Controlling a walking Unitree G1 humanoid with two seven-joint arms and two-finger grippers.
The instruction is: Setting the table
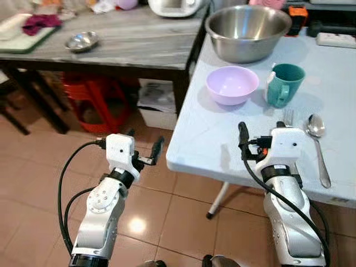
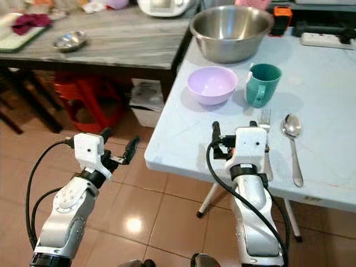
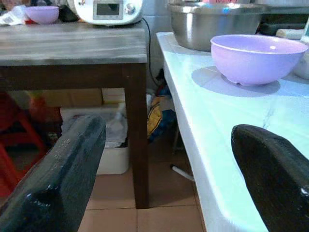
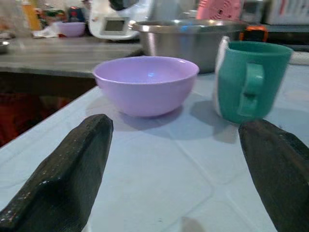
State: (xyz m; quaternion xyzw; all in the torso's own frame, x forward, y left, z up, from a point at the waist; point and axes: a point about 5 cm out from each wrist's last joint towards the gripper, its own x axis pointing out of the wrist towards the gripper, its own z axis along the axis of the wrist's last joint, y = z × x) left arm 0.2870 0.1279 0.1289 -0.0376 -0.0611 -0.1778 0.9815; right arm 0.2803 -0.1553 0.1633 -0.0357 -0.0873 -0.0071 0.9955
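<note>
A lilac bowl (image 1: 232,84) sits on the pale blue bench (image 1: 206,133), with a teal mug (image 1: 285,84) just beside it on the robot's right, handle toward the camera. Behind both stands a large steel mixing bowl (image 1: 247,31). Nearer the bench's front edge, a spoon (image 1: 319,146) lies lengthwise, and a fork (image 1: 288,115) lies next to it, partly hidden by the right wrist.

The right claw (image 1: 261,129) hovers low over the bench near its front edge, fingers spread wide and holding nothing, pointed toward the lilac bowl and mug. The left claw (image 1: 143,146) hangs off the bench's left side above the tiled floor (image 1: 50,167), its fingers also apart and empty.

To the left stands a darker wooden bench (image 1: 128,41) carrying a small steel dish (image 1: 81,40) and a white appliance (image 3: 108,10). A red stool (image 1: 94,100) and a white bin (image 1: 158,105) sit beneath it.
</note>
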